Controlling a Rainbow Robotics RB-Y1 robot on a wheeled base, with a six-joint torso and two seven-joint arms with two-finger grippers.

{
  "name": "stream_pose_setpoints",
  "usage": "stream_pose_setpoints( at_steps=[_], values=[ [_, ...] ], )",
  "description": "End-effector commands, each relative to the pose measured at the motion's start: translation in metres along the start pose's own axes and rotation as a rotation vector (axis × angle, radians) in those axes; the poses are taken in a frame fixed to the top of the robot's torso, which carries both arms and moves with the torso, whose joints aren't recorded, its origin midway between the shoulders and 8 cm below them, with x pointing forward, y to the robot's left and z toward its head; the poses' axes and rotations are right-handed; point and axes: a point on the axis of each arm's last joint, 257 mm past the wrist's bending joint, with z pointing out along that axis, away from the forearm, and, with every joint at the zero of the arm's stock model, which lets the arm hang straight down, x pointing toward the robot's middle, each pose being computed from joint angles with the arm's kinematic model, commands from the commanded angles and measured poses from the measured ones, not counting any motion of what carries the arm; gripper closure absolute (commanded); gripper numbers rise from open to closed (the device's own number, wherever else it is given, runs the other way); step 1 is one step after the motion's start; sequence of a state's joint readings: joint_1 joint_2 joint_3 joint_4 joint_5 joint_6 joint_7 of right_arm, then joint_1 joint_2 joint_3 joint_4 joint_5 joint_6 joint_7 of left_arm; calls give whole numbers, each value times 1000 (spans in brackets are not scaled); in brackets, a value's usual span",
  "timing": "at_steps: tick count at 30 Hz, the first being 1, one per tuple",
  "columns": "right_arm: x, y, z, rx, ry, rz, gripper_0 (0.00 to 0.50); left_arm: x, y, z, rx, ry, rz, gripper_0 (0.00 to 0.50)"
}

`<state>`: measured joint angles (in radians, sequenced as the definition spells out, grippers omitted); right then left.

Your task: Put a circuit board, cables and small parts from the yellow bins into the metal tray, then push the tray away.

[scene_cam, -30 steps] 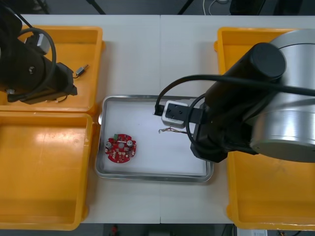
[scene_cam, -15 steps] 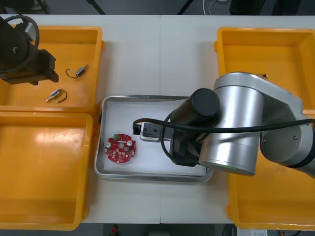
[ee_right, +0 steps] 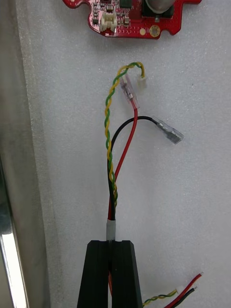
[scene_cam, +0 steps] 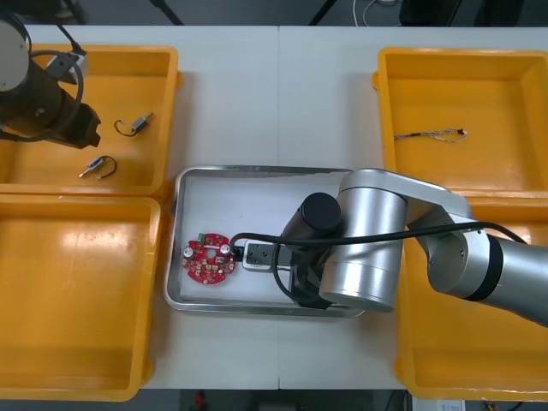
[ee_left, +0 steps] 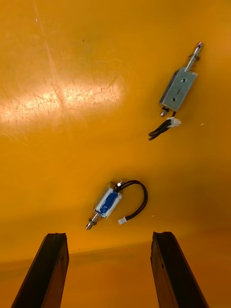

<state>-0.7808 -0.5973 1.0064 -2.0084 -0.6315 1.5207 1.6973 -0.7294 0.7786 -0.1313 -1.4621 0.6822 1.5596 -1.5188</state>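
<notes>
Clamping right gripper (ee_right: pixel 110 248) on seemingly limp, light wire bundle (ee_right: pixel 108 139) at its taped middle; holding left gripper (ee_left: pixel 108 236) spread over small metal parts (ee_left: pixel 107 202)

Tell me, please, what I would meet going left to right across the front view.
Left gripper, open over the far left yellow bin → nearer small metal part → farther small metal part → red circuit board in the metal tray → right gripper, shut on a cable bundle → loose cable in the far right yellow bin.
</notes>
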Motion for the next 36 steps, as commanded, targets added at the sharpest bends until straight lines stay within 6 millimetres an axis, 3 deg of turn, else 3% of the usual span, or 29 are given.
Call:
stream_pose_setpoints(
  at_steps=[1, 3, 4, 5, 7, 16, 30, 34, 35, 36],
  values=[
    [-14, 1, 3, -2, -10, -12, 473, -20, 21, -6, -43, -34, 105, 0],
    [-14, 1, 4, -4, -9, -9, 344, -17, 21, 2, -35, -24, 128, 0],
    [-14, 0, 4, -1, -11, -7, 195, -15, 20, 7, -30, -21, 137, 0],
    [-15, -2, 2, 3, -15, -5, 79, -14, 18, 12, -27, -19, 147, 0],
    [-18, -7, -1, 9, -25, -4, 0, -13, 15, 19, -28, -18, 151, 0],
    [-27, -18, -26, 26, -57, 23, 0, -9, 3, 38, -12, -14, 150, 0],
    [-2, -34, -88, 31, 45, 116, 0, -3, -4, 60, -20, -17, 166, 0],
    [-16, -43, -105, 59, -19, 143, 0, -2, -6, 62, -20, -14, 163, 0],
    [-18, -47, -110, 71, -38, 151, 0, -1, -5, 62, -20, -13, 160, 45],
    [-22, -49, -116, 82, -58, 156, 0, -1, -5, 62, -20, -13, 157, 227]
  ],
)
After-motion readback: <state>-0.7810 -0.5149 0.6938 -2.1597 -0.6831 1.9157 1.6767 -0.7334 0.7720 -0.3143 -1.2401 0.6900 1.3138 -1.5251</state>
